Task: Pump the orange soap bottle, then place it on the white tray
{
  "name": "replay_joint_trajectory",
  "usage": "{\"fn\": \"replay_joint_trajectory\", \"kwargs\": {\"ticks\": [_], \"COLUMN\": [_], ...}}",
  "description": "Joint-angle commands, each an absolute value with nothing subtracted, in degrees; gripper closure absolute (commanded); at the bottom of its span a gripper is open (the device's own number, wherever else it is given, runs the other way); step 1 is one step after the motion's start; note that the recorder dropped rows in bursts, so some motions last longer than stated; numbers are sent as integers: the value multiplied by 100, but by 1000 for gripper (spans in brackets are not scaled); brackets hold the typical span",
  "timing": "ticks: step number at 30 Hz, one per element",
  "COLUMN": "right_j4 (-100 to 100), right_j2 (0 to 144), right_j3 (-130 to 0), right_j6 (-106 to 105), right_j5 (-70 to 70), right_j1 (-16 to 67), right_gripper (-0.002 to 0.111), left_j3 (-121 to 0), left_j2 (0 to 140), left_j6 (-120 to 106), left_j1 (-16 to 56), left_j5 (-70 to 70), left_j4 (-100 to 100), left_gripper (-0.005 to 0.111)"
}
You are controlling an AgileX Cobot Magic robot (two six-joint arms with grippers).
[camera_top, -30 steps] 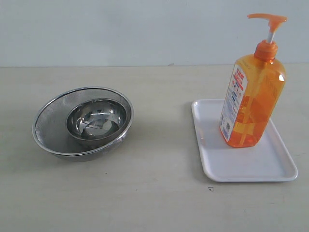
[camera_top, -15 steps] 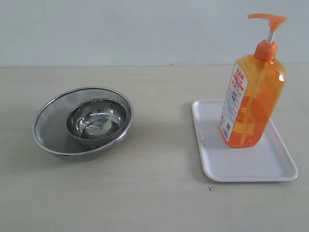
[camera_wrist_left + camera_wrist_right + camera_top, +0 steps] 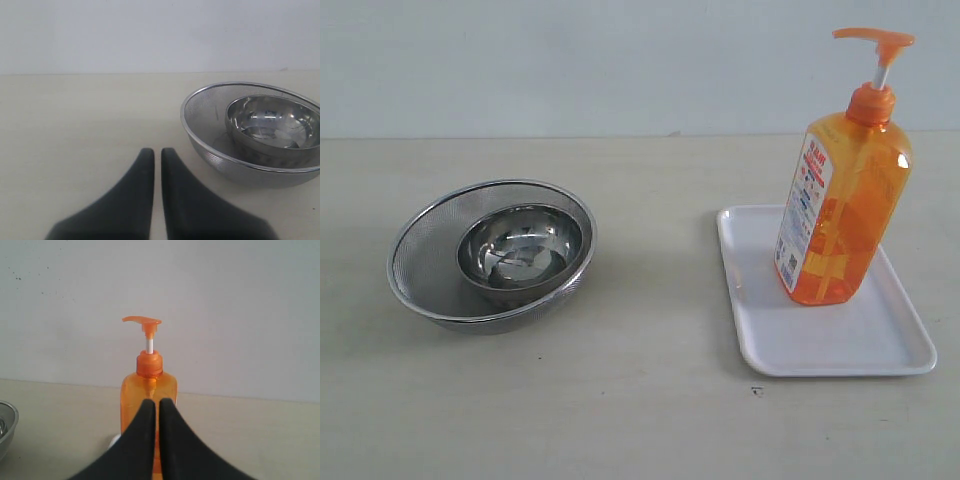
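Observation:
The orange soap bottle [image 3: 843,195] stands upright on the white tray [image 3: 825,330] at the right of the table, its pump head raised on the white stem. In the right wrist view the same orange soap bottle [image 3: 148,385] rises behind my right gripper [image 3: 156,402], which is shut with nothing in it and short of the bottle. A sliver of the white tray [image 3: 114,440] shows beside the fingers. My left gripper [image 3: 157,152] is shut and empty over bare table, beside the strainer. Neither gripper shows in the exterior view.
A round steel bowl [image 3: 520,246] sits inside a mesh strainer [image 3: 428,266] at the left of the table; the mesh strainer [image 3: 210,135] also lies close to my left gripper. A pale wall stands behind the table.

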State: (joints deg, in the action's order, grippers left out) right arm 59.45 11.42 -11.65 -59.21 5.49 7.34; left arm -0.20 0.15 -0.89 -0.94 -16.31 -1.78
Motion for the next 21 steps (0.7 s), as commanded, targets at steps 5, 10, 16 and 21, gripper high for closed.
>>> {"fn": "replay_joint_trajectory", "kwargs": {"ticks": [5, 10, 16, 21], "right_j4": [5964, 5964, 5964, 5964], "right_j2": [1104, 1104, 1104, 1104], "right_j3": [-1138, -1138, -1138, -1138], "right_j6": [-5887, -5887, -5887, -5829], "right_j5": [504, 510, 510, 509], "right_j1": [698, 698, 698, 698], "right_gripper": [108, 108, 108, 108], "left_j3": [0, 0, 0, 0], "left_j2": [0, 0, 0, 0], "left_j6": [-106, -106, -106, -106], "left_j1": [-109, -109, -109, -109], "left_j5": [-1606, -1606, -1606, -1606], "left_j4": [-230, -230, -230, -230], "left_gripper": [102, 102, 102, 102]}}
